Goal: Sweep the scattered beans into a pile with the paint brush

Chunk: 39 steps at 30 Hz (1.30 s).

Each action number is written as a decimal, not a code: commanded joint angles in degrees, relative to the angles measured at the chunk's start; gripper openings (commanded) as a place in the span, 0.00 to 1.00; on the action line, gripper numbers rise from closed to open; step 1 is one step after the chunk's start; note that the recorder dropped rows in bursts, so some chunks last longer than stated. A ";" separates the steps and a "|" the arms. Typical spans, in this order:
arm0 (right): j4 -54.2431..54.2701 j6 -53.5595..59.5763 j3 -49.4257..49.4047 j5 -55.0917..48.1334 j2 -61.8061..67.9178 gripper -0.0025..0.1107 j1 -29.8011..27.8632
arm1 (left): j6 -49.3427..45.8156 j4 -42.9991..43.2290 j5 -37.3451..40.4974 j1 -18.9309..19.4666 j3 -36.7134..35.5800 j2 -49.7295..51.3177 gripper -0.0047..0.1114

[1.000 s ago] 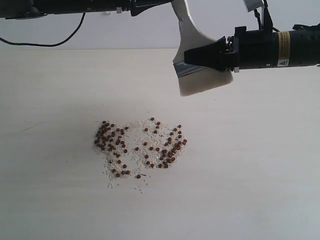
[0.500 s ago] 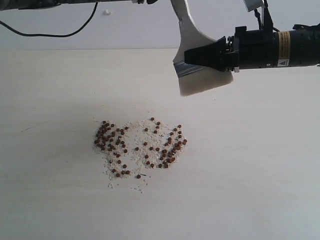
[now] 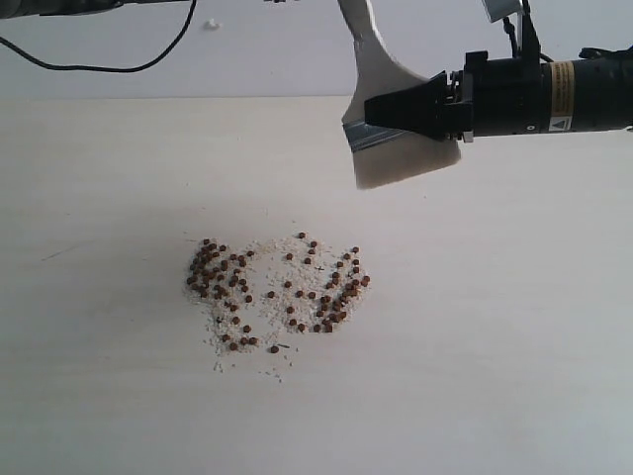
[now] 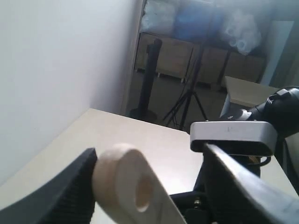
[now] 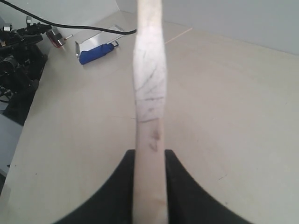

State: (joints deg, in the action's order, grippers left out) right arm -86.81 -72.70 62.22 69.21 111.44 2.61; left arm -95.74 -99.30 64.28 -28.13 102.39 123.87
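Ext. view: right gripper (image 3: 371, 109) clamped on paint brush (image 3: 401, 163) at ferrule, bristles down, raised off table (image 3: 534, 336). Beans (image 3: 277, 287) lie w/ pale grit in 2 loose clusters mid-table, well apart from brush.
Left wrist view: left gripper (image 4: 149, 154) parted round handle end w/ hole; 1 finger (image 4: 65, 196) touches it, other apart.
Right wrist view: 2 fingers pinch brush, seen edge-on.
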 commanded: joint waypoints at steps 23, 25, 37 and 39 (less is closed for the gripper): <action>1.21 0.07 0.66 0.75 -0.71 0.02 0.06 | 0.19 -0.65 5.68 1.67 0.24 2.76 0.04; 1.20 -0.07 0.66 0.75 -0.71 0.02 0.06 | 0.19 -0.65 5.68 1.40 0.24 2.76 0.04; 1.11 0.05 0.66 0.75 -0.71 0.11 0.06 | -1.96 -0.65 5.68 0.26 0.24 2.76 0.04; 1.21 0.66 0.66 0.75 -0.71 0.17 0.06 | -1.96 -0.65 5.68 0.26 0.24 2.76 0.04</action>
State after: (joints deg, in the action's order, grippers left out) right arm -87.09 -72.56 62.22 68.80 111.44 2.51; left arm -96.38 -100.16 71.08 -27.00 102.39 126.92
